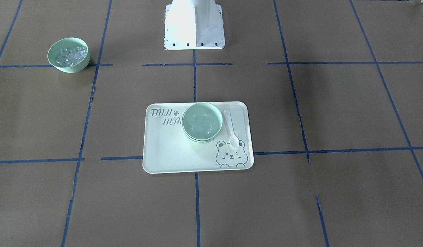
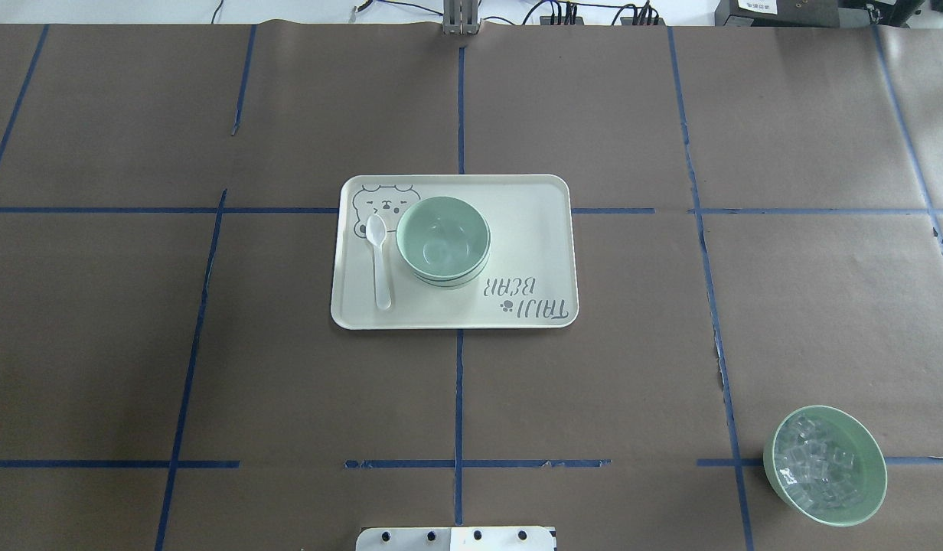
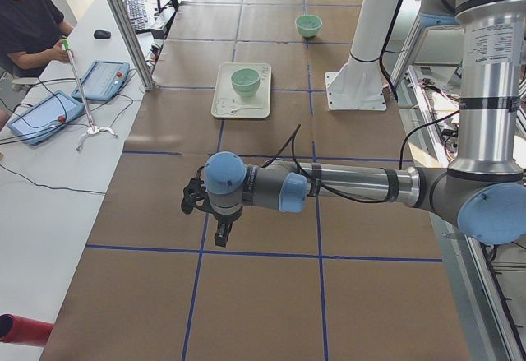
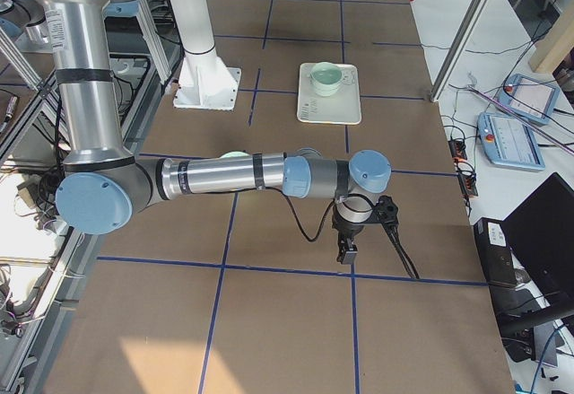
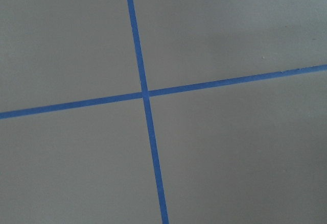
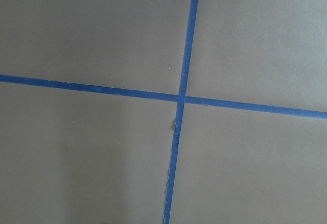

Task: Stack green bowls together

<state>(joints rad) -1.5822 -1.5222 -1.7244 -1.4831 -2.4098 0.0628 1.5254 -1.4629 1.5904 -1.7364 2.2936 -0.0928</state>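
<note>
"Mint-green plastic, smooth and round: we see the green bowls [image 2: 443, 241] nested one inside another in a single stack, with lower rims showing as thin bands under the top one."

"We agree. The stack sits on the pale rectangular tray [image 2: 533, 229], which has rounded corners and a raised lip. Can we read the print?"

"We can: 'TAIJI BEAR' with a paw mark, and a bear face in one corner. A white glossy spoon [image 2: 378, 260] lies flat just beside the stack, its scoop over the bear."

"Well apart stands another green bowl of clear cubes [image 2: 825, 465], glassy and heaped."

"Under everything, the surface [image 2: 211, 344] is matt brown paper crossed by blue tape [image 2: 458, 383]."

"And the arms?"

"The left claw [image 3: 222, 235] and right claw [image 4: 346, 252] each hang over bare paper, far from the tray. We cannot tell how wide either stands, but we see nothing in them."
</note>
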